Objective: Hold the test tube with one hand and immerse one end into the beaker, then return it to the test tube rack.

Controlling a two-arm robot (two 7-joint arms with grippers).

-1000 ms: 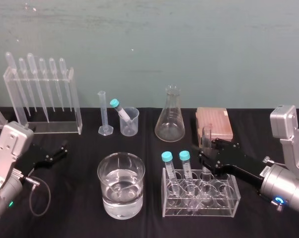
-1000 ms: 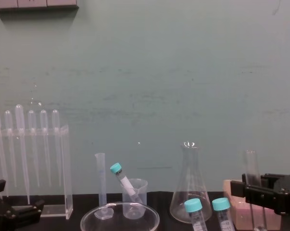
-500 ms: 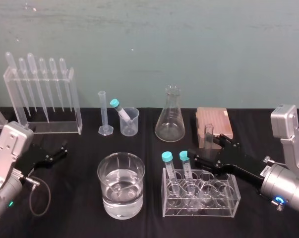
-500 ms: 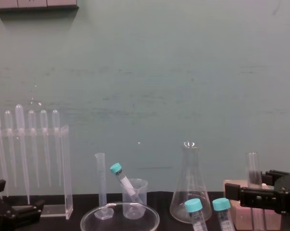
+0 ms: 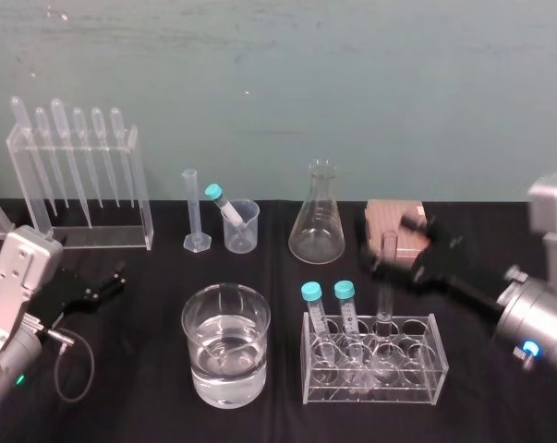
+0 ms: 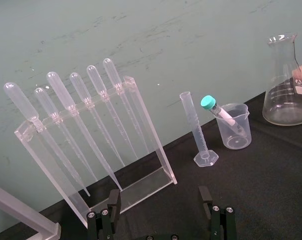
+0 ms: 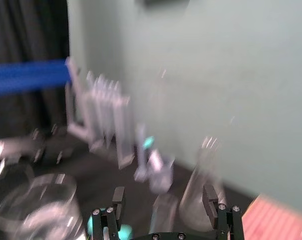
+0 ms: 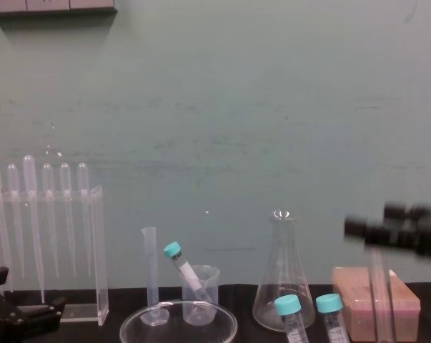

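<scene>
Right pincer point(image 5: 395, 245), spread wide, hovers at the top of the test tube point(image 5: 385, 293).

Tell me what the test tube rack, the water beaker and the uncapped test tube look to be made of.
The test tube rack: clear acrylic-like plastic, judging by flat, thick panels with bright edges. The beaker: clear and glossy with a thick wall and base, likely glass, though plastic is possible. The test tube: thin, clear, shiny wall, probably glass.
</scene>
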